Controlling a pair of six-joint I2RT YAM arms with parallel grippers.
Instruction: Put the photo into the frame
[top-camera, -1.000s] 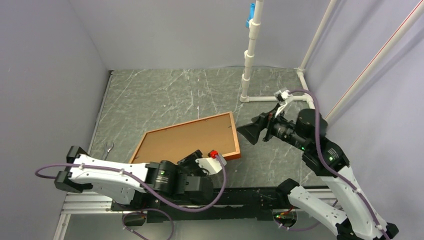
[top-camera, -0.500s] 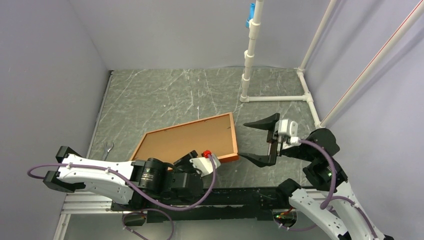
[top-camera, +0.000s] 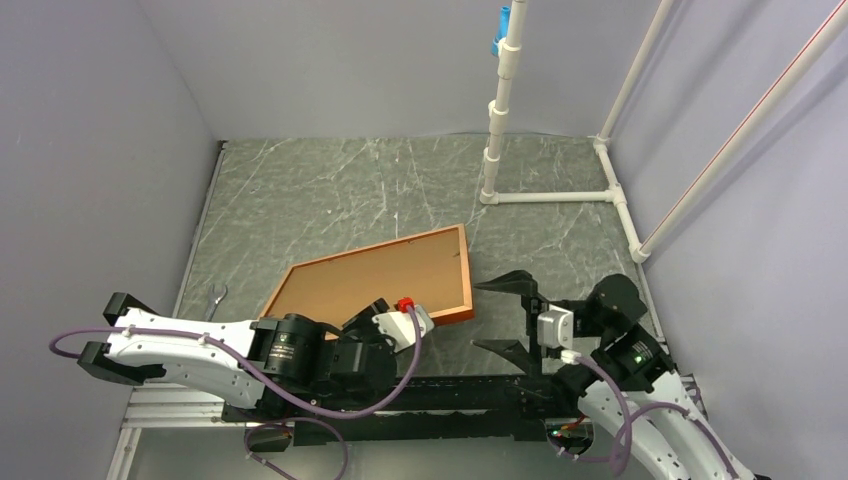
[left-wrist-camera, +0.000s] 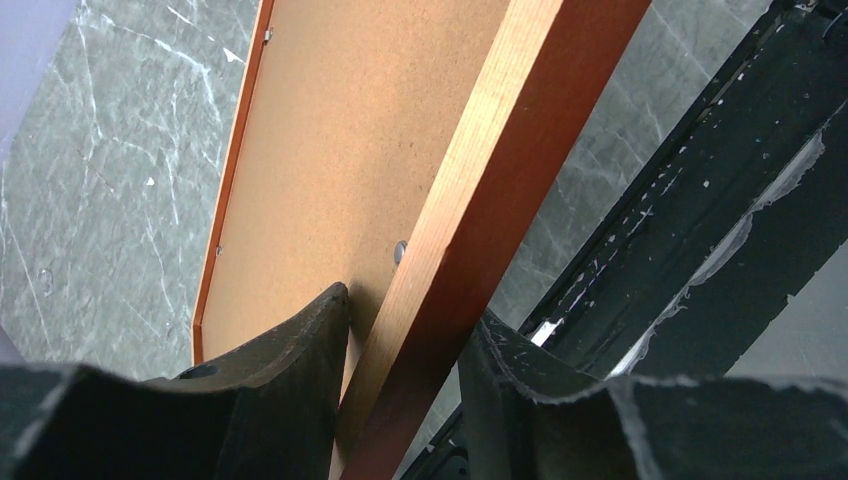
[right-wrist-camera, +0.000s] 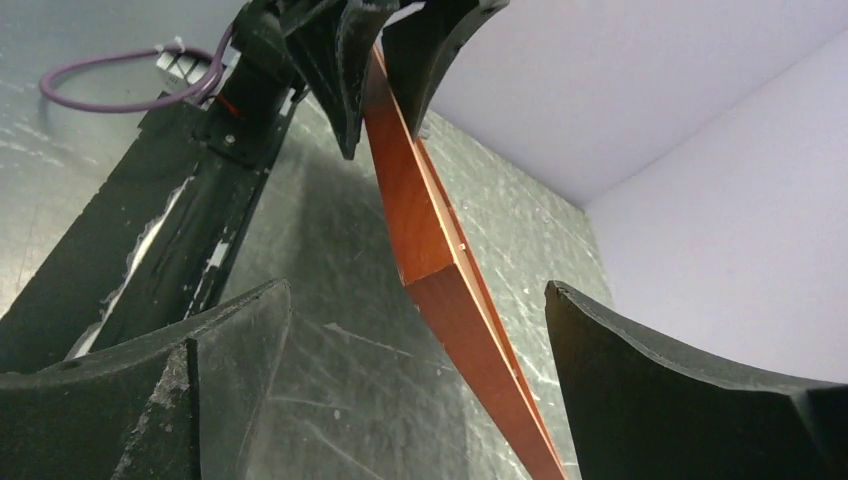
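The frame (top-camera: 380, 275) is held back side up above the table, its brown backing board (top-camera: 370, 280) showing inside the orange-brown rim. The photo is out of view. My left gripper (top-camera: 378, 318) is shut on the frame's near rail; in the left wrist view that rail (left-wrist-camera: 480, 230) runs between my fingers (left-wrist-camera: 285, 380). My right gripper (top-camera: 508, 316) is open and empty just right of the frame's near right corner. In the right wrist view that corner (right-wrist-camera: 435, 270) sits between my spread fingers (right-wrist-camera: 650, 390) without touching them.
A white pipe stand (top-camera: 497, 130) with a blue clip (top-camera: 498, 30) stands at the back right. A small metal tool (top-camera: 216, 297) lies by the left wall. A black rail (top-camera: 470, 385) runs along the near edge. Grey walls close three sides.
My right arm has drawn back and down from the frame's far right corner to its near right corner, gripper turned and still open. My left arm shifted slightly left; the frame barely moved.
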